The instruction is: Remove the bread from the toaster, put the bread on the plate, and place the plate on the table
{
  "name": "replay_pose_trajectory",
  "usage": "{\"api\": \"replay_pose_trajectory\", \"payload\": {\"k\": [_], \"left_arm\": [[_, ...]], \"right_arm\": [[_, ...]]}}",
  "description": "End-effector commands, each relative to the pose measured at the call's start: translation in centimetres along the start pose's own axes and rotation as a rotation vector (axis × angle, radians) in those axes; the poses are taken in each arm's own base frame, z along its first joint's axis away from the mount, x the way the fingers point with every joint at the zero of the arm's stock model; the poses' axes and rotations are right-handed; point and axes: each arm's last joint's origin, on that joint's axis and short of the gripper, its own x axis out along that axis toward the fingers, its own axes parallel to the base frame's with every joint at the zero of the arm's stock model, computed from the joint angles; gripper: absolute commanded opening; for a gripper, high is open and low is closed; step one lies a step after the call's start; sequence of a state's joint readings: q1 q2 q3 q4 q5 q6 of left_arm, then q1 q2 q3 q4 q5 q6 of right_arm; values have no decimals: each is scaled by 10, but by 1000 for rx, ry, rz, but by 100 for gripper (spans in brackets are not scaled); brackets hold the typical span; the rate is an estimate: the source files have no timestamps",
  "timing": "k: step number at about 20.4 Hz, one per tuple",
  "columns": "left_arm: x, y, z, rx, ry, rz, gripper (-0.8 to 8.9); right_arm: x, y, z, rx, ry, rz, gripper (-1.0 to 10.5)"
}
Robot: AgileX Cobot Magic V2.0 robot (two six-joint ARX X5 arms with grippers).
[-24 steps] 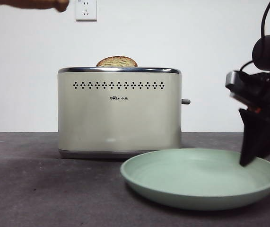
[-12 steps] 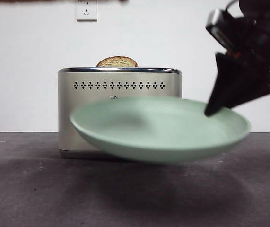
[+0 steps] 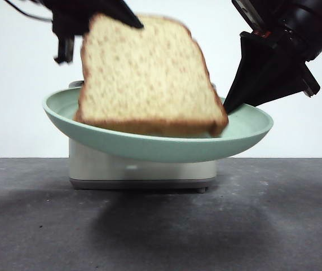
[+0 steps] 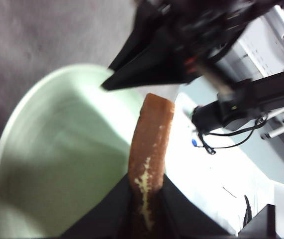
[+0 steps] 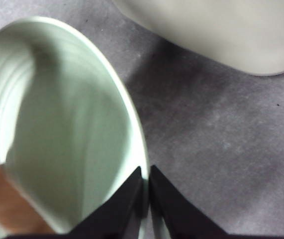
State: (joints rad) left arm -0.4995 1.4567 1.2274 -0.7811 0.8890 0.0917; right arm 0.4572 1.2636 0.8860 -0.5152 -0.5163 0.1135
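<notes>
Above the tabletop, the plate pinched in my right hand had risen beneath the bread clamped in my left hand, nearly ready for release.

The bread is a tan speckled slice with a brown crust; it hangs upright, its lower edge inside the plate. The plate is pale mint-green, round and shallow, and it is in the air above the dark grey table. The cream toaster stands behind on the table, mostly hidden.
</notes>
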Motion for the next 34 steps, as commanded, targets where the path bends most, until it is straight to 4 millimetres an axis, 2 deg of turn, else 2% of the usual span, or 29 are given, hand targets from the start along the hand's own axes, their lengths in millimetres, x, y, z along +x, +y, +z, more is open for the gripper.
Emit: {"api": "replay_pose_trajectory", "payload": {"k": [1,4,6,11,20,24,28,34], "left_arm": [[12,9,3,2,24,-18,30],[17,16,5,11,22,-17,181],[18,16,7,32,6,-16,240],[16,10,13,91,-6,-12,248],[-6,-18,41,203,-16,124,264],[-26,-41,55,231,-32,143,260],[-57,-74,67,277,-73,219,260],[-109,-132,63,383,-194,330,257]], "right_arm": [[0,2,5,3,-14,12,3],[0,2,5,2,-15,12,3],[0,2,5,0,-15,12,3],[0,2,5,-2,-16,12,3],[0,2,5,-1,-15,12,3],[0,1,6,-2,-19,-11,3],[9,-4,8,11,-15,-20,3],[49,-26,6,71,75,-34,3]]}}
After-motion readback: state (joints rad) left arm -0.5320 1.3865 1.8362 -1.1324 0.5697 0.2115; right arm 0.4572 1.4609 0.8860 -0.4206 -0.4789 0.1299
